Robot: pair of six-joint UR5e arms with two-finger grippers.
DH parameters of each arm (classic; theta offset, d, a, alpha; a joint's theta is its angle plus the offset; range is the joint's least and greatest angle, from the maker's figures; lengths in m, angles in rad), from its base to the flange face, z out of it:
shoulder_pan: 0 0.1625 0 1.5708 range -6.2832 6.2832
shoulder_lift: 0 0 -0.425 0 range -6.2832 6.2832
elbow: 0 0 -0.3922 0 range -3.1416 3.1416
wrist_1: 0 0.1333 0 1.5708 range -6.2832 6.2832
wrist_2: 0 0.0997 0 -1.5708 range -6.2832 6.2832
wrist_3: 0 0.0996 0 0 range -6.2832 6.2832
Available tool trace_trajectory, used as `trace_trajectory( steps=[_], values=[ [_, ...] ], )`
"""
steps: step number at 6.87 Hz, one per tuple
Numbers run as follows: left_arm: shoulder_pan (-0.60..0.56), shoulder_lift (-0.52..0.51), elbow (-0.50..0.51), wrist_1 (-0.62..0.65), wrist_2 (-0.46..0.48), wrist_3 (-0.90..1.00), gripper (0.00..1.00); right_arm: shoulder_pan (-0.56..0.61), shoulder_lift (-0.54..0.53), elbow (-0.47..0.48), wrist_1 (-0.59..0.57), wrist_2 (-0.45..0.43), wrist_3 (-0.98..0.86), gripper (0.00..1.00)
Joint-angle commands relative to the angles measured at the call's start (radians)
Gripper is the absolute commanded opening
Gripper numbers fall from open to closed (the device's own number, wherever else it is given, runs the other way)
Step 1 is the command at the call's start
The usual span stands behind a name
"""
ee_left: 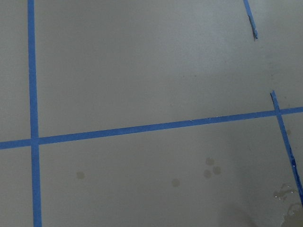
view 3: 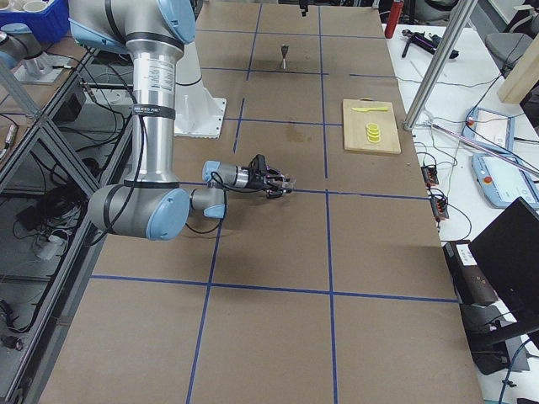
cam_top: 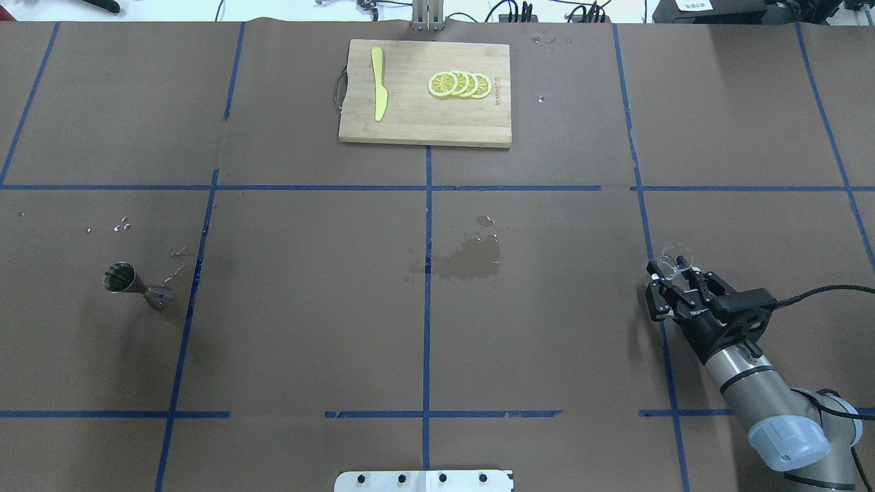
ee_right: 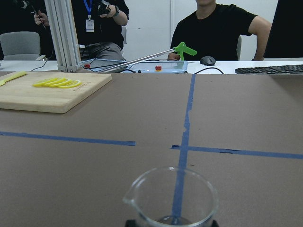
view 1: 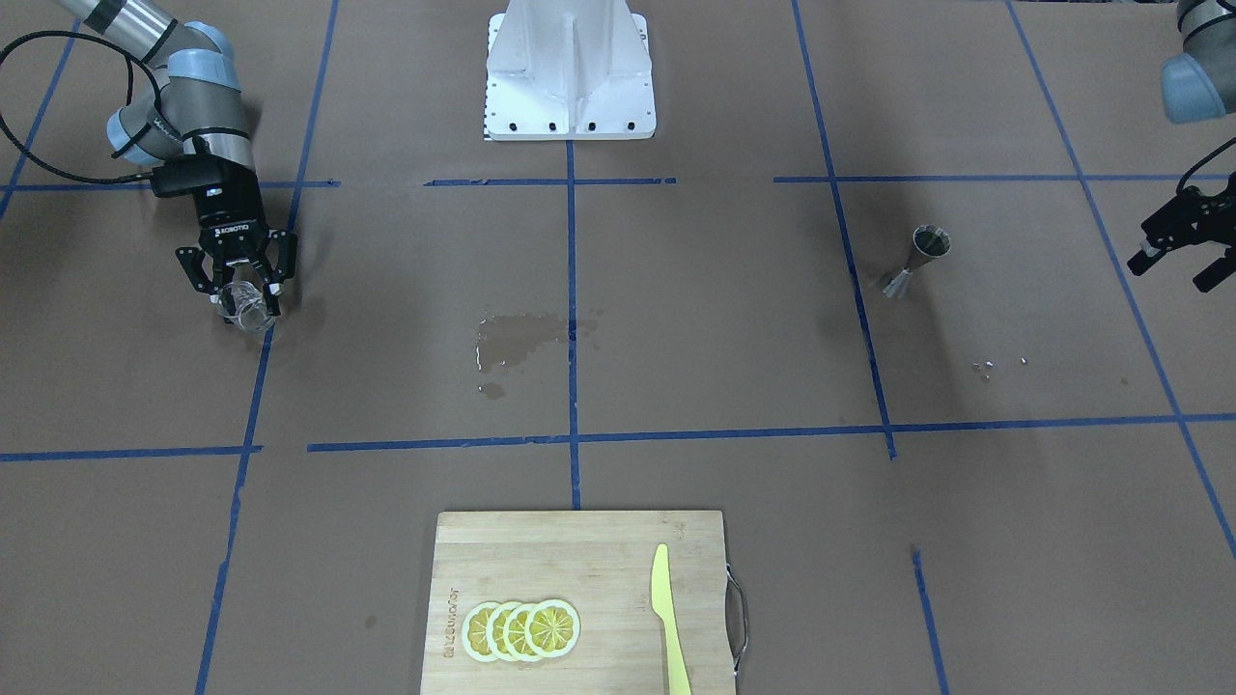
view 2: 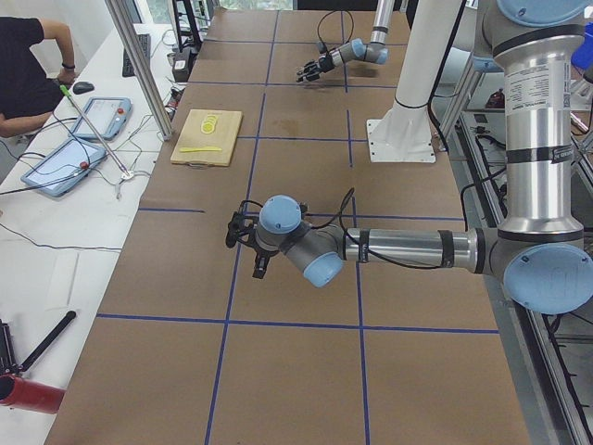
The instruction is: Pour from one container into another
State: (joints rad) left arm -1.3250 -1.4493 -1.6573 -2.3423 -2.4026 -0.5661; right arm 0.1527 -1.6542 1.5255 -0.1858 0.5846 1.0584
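Observation:
The small clear glass cup [view 1: 245,308] stands upright between the fingers of my right gripper [view 1: 241,294], which is shut on it near a blue tape line. The right wrist view shows the cup [ee_right: 173,198] close up, and it looks nearly empty. From overhead, the cup [cam_top: 673,260] and right gripper [cam_top: 671,273] sit at the right of the table. The metal hourglass jigger [view 1: 922,256] stands upright on the opposite side [cam_top: 131,282]. My left gripper [view 1: 1173,274] hovers open beside the jigger, well apart from it. The left wrist view shows only table and tape.
A wooden cutting board [view 1: 599,560] with lemon slices [view 1: 521,629] and a yellow knife [view 1: 668,618] lies at the operators' edge. A wet patch [cam_top: 468,260] darkens the table's middle, with droplets near the jigger. The white robot base [view 1: 570,72] stands opposite. People [ee_right: 213,23] sit beyond the table.

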Motion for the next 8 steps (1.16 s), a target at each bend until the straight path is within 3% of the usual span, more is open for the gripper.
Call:
trace_trajectory(
  steps=[1,3,6,8],
  values=[
    [0.001,0.0,-0.004,0.0,0.04,-0.001,1.0,-0.031,-0.001,-0.004,0.0,-0.02,0.0,0.02],
    [0.001,-0.002,-0.003,-0.002,0.062,-0.003,1.0,-0.035,-0.003,-0.002,0.0,-0.032,-0.002,0.02],
    [0.001,0.0,-0.003,-0.002,0.062,-0.001,1.0,-0.035,-0.016,-0.008,0.002,-0.04,0.0,0.21],
    [0.0,0.0,-0.004,-0.002,0.062,-0.001,1.0,-0.036,-0.016,-0.031,0.006,-0.042,0.0,0.21]
  ],
)
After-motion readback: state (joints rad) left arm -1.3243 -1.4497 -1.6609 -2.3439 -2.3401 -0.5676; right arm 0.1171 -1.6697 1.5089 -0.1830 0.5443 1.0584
